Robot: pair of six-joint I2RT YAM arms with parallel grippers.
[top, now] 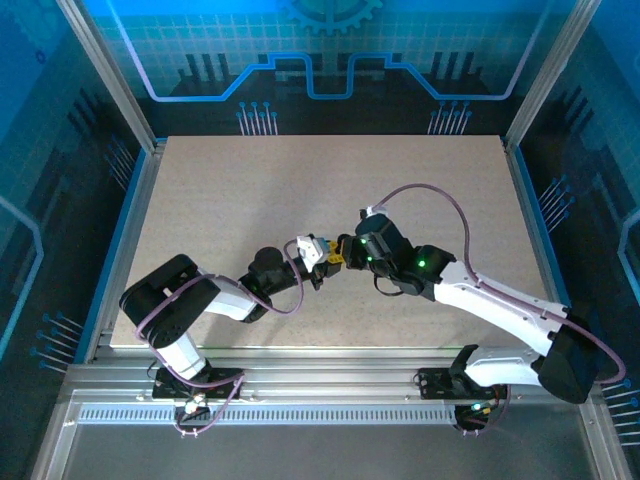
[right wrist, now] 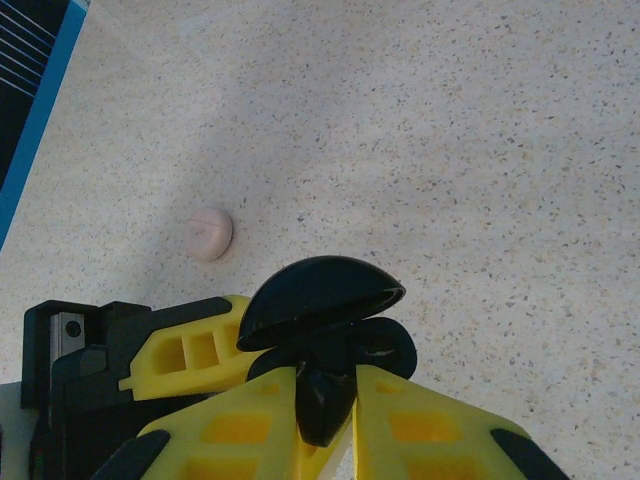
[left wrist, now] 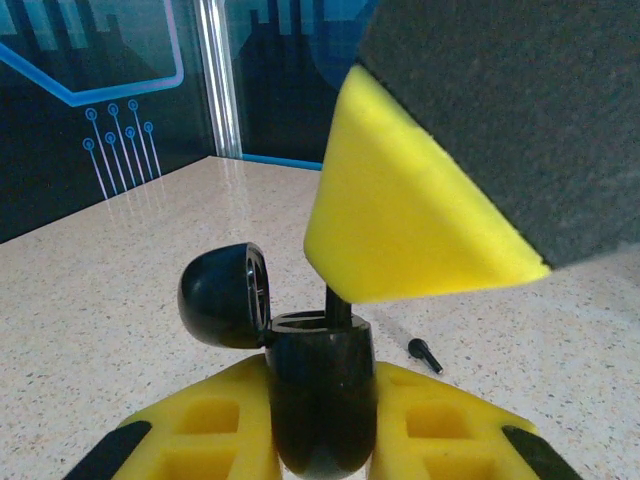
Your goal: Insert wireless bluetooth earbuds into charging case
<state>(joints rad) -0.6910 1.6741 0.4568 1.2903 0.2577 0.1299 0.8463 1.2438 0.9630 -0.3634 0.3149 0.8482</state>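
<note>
The left end effector [left wrist: 322, 388] is clenched on the rounded base of a black charging case [left wrist: 318, 350], which it holds upright off the surface [top: 300, 180], midway between the side edges and somewhat nearer the near edge; the case's lid [left wrist: 220, 295] is swung open to one side. The right end effector [right wrist: 325, 385] meets it from the opposite side and is clamped on a black earbud [right wrist: 322, 405], whose lower end dips into the case's open mouth. Just beyond the case a second black earbud [left wrist: 425, 354] lies loose on the surface. Farther on, toward the left edge, rests a pale pink piece [right wrist: 208, 233], rounded with a faint seam; possibly a small case rather than an earbud, I cannot tell which.
</note>
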